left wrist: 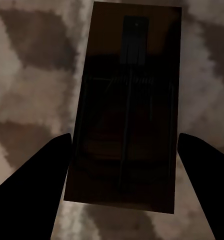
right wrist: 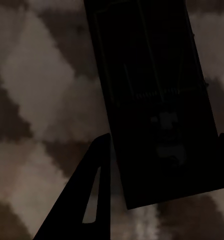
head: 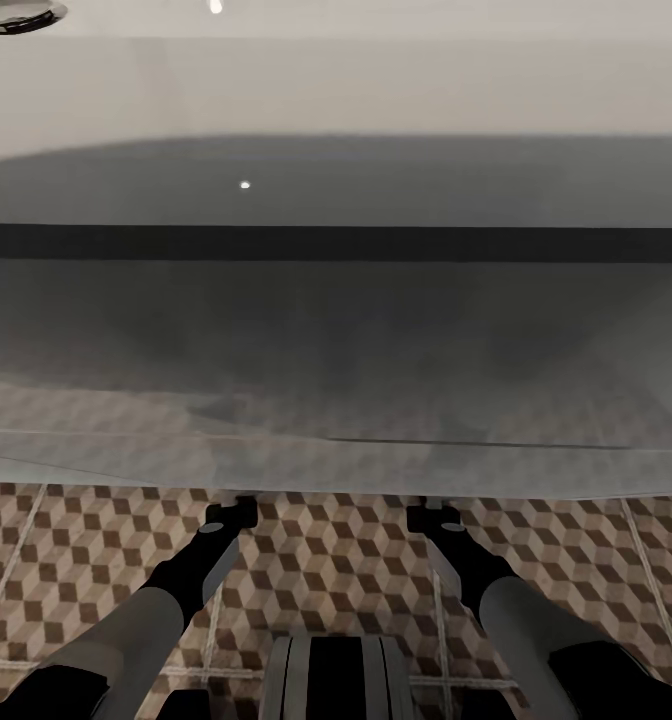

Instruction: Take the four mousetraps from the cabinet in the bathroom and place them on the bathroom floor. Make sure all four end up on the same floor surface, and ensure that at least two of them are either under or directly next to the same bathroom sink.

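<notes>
Both pincers reach under the sink's [head: 336,90] edge. Left pincer [left wrist: 124,165] straddles a mousetrap [left wrist: 129,105], right pincer [right wrist: 164,155] another mousetrap [right wrist: 157,95], fingers beside each; the left ones clamp; whether the right ones do, I cannot tell. Floor [left wrist: 32,75] looks close; releasing while lifted could flip a trap.

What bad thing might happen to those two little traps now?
1. Both end effectors reach under the pale fixture's rim; lifting carelessly might bump it.
2. The left mousetrap lies between open fingers; closing could nudge it.
3. The right mousetrap sits skewed to its fingers and may slide.
</notes>
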Tool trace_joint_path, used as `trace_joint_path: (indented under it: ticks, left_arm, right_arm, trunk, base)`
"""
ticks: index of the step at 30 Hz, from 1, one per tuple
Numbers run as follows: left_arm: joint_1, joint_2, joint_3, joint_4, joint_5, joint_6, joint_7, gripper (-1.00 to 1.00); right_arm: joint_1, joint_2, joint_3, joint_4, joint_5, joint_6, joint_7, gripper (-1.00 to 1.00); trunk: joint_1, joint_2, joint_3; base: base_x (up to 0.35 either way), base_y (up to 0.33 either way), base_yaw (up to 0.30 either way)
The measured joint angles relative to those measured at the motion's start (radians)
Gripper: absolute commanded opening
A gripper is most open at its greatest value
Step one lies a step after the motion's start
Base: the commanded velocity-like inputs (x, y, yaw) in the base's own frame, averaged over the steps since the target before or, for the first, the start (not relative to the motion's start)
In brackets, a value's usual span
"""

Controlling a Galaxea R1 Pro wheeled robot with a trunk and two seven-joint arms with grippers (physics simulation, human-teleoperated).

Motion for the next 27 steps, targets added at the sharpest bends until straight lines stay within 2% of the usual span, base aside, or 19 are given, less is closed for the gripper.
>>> trace_joint_path:
  ticks: [3,4,27]
  left_arm:
    - [0.000,0.000,0.000,0.000,0.000,0.000,0.000,-1.00]
    - [0.000,0.000,0.000,0.000,0.000,0.000,0.000,-1.00]
    - [0.000,0.000,0.000,0.000,0.000,0.000,0.000,-1.00]
  right_arm:
    - [0.000,0.000,0.000,0.000,0.000,0.000,0.000,-1.00]
    - [0.000,0.000,0.000,0.000,0.000,0.000,0.000,1.00]
    - [0.000,0.001,0.000,0.000,-0.003,-0.002,0.001,1.00]
  trunk:
    - [0.000,0.000,0.000]
    - [0.000,0.000,0.000]
    - [0.000,0.000,0.000]
  base:
    - [0.000,0.000,0.000]
    - [0.000,0.000,0.000]
    - [0.000,0.000,0.000]
